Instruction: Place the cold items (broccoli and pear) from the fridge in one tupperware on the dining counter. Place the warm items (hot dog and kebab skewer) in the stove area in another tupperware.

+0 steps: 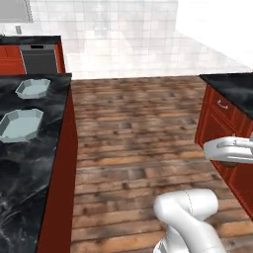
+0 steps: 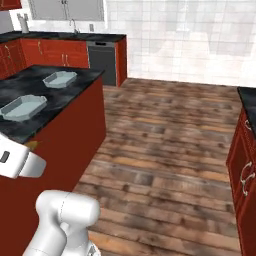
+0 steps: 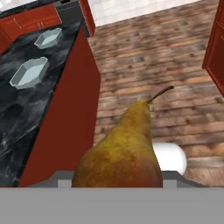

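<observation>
A brown-yellow pear [image 3: 124, 151] with a curved stem sits close in the hand view, held in my gripper, whose fingers are hidden behind it. A sliver of the pear [image 2: 31, 145] pokes out by the white hand at the left edge of the right base view, beside the dining counter's near end. Two empty pale blue-grey tupperware containers rest on the black marble dining counter [image 1: 29, 168]: the nearer one [image 1: 20, 124] [image 2: 23, 107] [image 3: 29, 72] and the farther one [image 1: 33, 88] [image 2: 60, 78] [image 3: 48, 38]. Both lie ahead and to the left of my hand.
The dining counter has a red side panel [image 2: 65, 135] running along the wooden floor [image 1: 138, 128]. Red cabinets with a black top [image 1: 225, 113] stand on the right. A dark dishwasher [image 2: 102, 60] and more red cabinets line the back wall.
</observation>
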### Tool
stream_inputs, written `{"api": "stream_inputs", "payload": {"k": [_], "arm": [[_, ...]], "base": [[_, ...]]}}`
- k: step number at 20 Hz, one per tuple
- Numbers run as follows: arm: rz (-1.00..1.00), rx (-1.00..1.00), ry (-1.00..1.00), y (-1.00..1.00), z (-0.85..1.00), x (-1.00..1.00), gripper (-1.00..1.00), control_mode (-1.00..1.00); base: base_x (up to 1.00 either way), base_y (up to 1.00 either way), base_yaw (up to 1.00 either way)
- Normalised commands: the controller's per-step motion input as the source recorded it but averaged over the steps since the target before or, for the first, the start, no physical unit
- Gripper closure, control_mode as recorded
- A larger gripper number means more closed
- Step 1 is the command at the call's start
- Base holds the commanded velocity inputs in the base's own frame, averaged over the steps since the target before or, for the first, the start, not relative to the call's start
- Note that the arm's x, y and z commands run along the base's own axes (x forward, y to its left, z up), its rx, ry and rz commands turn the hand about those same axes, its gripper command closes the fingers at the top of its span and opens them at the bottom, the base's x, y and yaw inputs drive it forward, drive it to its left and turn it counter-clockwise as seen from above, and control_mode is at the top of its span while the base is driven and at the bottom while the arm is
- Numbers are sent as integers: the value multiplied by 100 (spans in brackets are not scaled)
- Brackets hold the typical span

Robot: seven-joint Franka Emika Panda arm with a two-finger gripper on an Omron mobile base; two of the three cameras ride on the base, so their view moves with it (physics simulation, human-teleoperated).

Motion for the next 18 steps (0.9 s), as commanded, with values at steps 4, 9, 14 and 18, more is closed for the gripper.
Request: {"api": "stream_inputs", "payload": {"k": [4,9,14,18], "arm": [[0,0,0,0,0,0,100,100],[0,0,0,0,0,0,100,100],[0,0,0,0,0,0,100,100],[0,0,0,0,0,0,100,100]], "base": [[87,-32,52],[85,-55,39],[78,-68,31],[79,-58,41]]}}
